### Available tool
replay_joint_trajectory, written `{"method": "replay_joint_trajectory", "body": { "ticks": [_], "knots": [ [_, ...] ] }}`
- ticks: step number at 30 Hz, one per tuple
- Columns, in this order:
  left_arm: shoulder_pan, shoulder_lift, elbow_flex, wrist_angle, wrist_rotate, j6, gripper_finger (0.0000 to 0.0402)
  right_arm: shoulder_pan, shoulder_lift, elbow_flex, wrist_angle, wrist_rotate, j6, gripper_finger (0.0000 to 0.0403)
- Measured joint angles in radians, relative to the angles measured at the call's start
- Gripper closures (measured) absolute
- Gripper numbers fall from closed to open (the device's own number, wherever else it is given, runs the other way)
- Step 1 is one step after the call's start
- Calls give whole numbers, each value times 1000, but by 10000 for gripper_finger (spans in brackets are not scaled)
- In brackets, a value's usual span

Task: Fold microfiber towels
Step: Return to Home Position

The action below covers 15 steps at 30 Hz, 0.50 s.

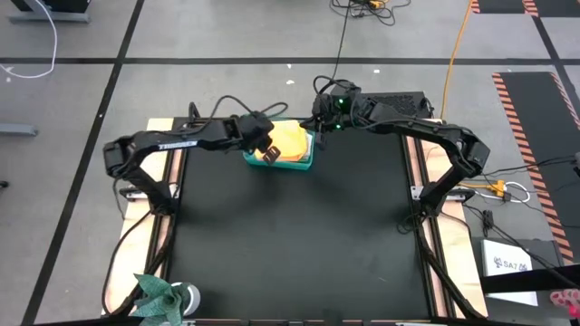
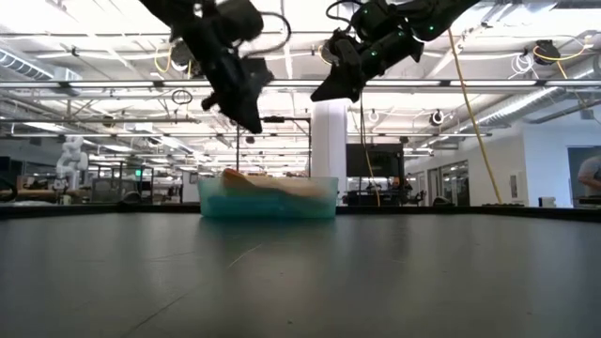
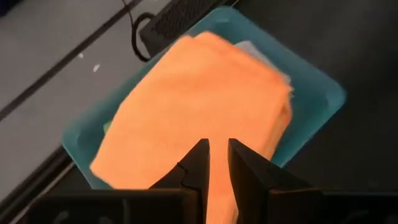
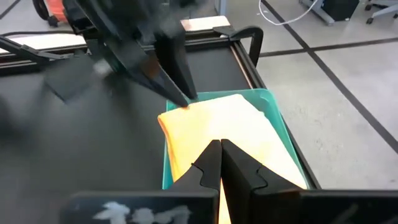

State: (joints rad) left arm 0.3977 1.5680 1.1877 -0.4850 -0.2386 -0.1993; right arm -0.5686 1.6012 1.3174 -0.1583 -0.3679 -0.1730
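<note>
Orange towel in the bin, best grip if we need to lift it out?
Pinch the edge of the orange towel on the left arm's side, straight down from above: there it humps above the bin rim, and the walls likely block a sideways approach. Left gripper hangs over it.

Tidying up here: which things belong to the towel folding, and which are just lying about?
Job: orange towel in the teal bin; left gripper and right gripper above it.
Lying about: loose cables; white box beside the table.
</note>
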Motion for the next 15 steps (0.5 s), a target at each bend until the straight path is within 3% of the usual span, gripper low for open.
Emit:
{"method": "replay_joint_trajectory", "body": {
  "ticks": [3,6,10,15],
  "knots": [
    [-1,-19,2,-17,0,24,339,-1,0,0,-17,1,1,403],
    [8,-8,-2,-158,-10,21,339,-2,0,0,-48,-1,28,403],
    [8,21,-3,-312,-108,4,339,15,9,-13,-138,-23,46,403],
    [16,18,0,-310,-166,-3,339,79,52,-124,-60,-27,84,403]
  ]
}}
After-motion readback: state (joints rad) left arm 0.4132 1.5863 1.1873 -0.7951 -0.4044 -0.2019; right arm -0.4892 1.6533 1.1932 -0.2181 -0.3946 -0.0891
